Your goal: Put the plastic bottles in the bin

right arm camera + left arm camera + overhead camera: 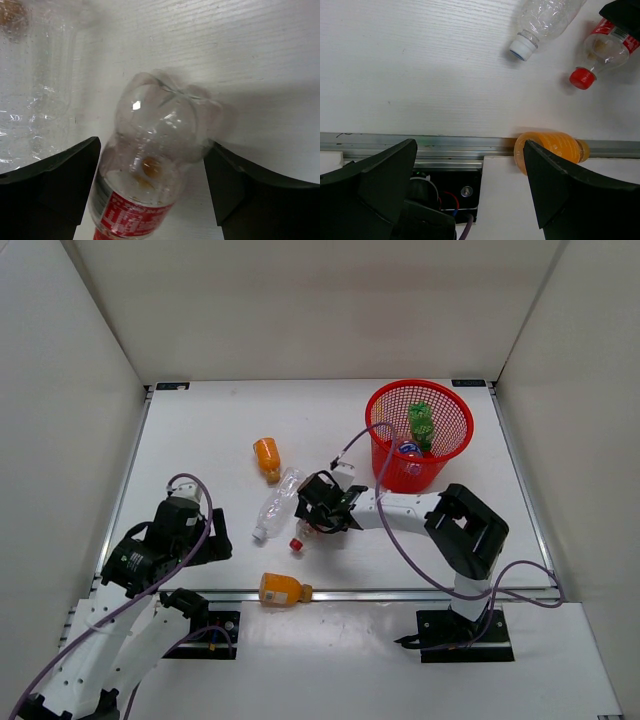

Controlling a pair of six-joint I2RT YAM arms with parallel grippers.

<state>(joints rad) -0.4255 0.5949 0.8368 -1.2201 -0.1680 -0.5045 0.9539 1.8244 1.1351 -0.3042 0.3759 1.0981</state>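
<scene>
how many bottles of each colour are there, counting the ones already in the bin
orange bottles: 2, both on the table
clear bottles: 2, both on the table
green bottle: 1, in the bin
blue-and-red bottle: 1, in the bin, partly hidden
total: 6

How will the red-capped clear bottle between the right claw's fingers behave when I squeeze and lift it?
Probably very light: the red-capped bottle looks nearly empty, only a brownish residue inside. Its thin, clear wall may dent under the right claw. Lying on its side, it could roll if nudged.
</scene>
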